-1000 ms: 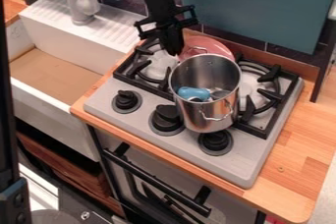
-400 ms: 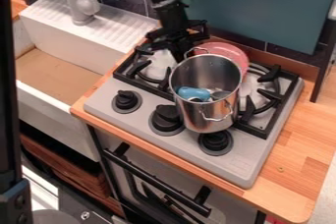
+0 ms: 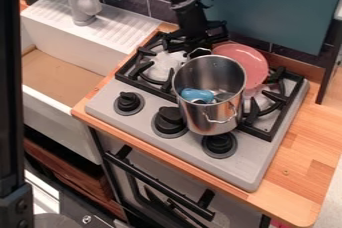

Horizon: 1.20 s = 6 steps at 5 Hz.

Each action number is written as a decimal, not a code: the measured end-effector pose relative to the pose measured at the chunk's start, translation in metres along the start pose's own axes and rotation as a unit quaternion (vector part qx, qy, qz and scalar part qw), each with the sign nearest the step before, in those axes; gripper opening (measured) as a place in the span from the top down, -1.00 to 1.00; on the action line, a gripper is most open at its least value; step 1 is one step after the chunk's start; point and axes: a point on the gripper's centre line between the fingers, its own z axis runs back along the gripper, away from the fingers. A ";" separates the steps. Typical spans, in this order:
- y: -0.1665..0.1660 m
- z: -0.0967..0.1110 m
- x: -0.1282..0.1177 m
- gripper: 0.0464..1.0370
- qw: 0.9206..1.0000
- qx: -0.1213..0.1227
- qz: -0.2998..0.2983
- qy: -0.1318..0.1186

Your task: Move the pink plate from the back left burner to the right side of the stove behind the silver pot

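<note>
Site: a wooden desk (image 3: 287, 174) carrying a grey stove (image 3: 254, 164), with dark tiles (image 3: 143, 2) and teal panels (image 3: 267, 7) behind the jaws and a white sink (image 3: 50, 117) to their left in the view. The black arm (image 3: 184, 4) comes in from the top edge, its jaws hanging at the back of the stove. Whether they are open, closed or gripping cannot be told.

The pink plate (image 3: 250, 64) lies just to the right of the jaws, partly behind a steel pot (image 3: 200, 121); its exact tilt cannot be established. The pot stands in front of the jaws, its rear handle (image 3: 200, 51) close to them, with a blue object (image 3: 197, 95) inside.

Handling, in my judgement: work the plate by its rim, at low speed and with steady light contact, keeping the jaws clear of the pot's rear handle. Catching it could shift the pot; excess force could make the plate ride up or scrape the wall.

Markings: no brand, label or writing is legible.
</note>
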 end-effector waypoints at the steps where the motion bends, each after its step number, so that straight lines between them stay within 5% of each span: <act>1: -0.003 -0.001 0.001 0.99 1.000 0.001 -0.011 -0.003; 2: -0.006 -0.002 -0.001 0.97 1.000 -0.002 -0.010 0.003; 3: -0.011 -0.004 0.000 0.70 1.000 0.001 0.003 -0.002; 4: -0.010 -0.004 -0.003 0.24 1.000 0.006 0.022 0.006; 6: -0.013 0.035 0.003 -0.85 0.998 0.002 0.061 -0.036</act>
